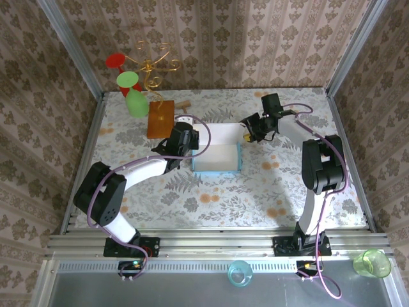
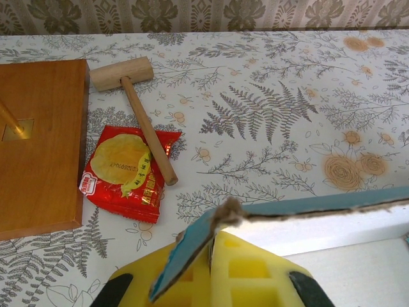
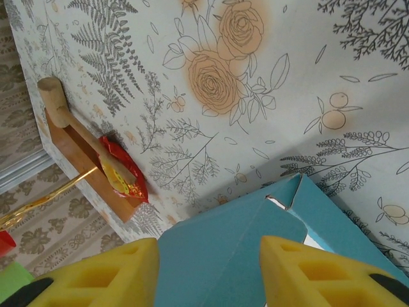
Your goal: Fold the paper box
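The paper box [image 1: 217, 157] lies in the middle of the table, a shallow light-blue tray with a white inside. My left gripper [image 1: 190, 142] is at its left wall. In the left wrist view its yellow fingers [image 2: 255, 268] are shut on a blue flap at the box's frayed corner [image 2: 228, 213], and the wall's edge [image 2: 332, 204] runs off to the right. My right gripper [image 1: 250, 133] is at the box's far right corner. Its fingers [image 3: 319, 268] stand apart, open, with the blue outer panel [image 3: 223, 236] seen flat between them.
An orange-brown wooden board [image 1: 160, 118] stands far left of the box, with a wooden mallet [image 2: 131, 105] and a red snack packet [image 2: 124, 169] beside it. A gold stand with red and green cups [image 1: 137, 77] rises behind. A green cup [image 1: 372, 262] and a blue cup [image 1: 239, 274] sit below the front rail.
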Available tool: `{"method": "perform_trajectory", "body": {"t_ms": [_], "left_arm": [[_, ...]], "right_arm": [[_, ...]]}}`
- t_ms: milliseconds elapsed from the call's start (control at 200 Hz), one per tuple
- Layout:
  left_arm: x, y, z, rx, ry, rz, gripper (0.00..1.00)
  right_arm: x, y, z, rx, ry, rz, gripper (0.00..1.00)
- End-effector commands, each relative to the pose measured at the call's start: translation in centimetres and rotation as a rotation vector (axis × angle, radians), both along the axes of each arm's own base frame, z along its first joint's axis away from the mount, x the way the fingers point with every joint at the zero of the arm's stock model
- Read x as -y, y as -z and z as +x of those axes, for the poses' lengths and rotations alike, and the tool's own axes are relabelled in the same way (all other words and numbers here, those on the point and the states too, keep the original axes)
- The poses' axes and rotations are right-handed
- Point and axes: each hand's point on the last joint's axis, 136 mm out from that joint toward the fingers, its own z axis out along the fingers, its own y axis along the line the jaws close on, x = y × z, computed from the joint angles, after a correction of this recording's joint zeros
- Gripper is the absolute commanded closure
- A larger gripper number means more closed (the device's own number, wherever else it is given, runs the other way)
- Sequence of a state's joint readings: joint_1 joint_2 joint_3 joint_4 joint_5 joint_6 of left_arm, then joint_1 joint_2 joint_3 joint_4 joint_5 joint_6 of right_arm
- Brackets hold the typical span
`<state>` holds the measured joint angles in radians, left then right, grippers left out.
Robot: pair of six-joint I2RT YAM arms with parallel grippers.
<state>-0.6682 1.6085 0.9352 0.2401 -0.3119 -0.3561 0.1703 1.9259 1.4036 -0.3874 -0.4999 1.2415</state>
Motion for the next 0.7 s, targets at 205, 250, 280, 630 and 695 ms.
{"method": "perform_trajectory", "body": {"t_ms": [205,250,280,630,695], "left_arm": [[0.5,-1.3,0.1,0.029,-0.029,-0.104,1.0],[0.5,-1.2,0.1,0.028,-0.031,-0.113,1.0],[0.6,-1.2,0.1,0.028,-0.03,-0.122,1.0],[0.6,-0.1,-0.8,0.03,-0.027,-0.219,1.0],[0.6,-0.1,-1.0,0.035,-0.022,-0.227,1.0]], "right_arm": [[-1.2,-1.3,-1.0,-0.031,0.051,0.084,0.54],[-1.3,-1.2,-1.1,-0.037,0.06,0.087,0.54],[-1.3,-1.2,-1.2,-0.039,0.065,0.092,0.55],[-1.9,-0.1,-1.6,-0.056,0.065,0.104,0.62],[-1.9,0.1,-1.7,-0.057,0.062,0.103,0.63]]}}
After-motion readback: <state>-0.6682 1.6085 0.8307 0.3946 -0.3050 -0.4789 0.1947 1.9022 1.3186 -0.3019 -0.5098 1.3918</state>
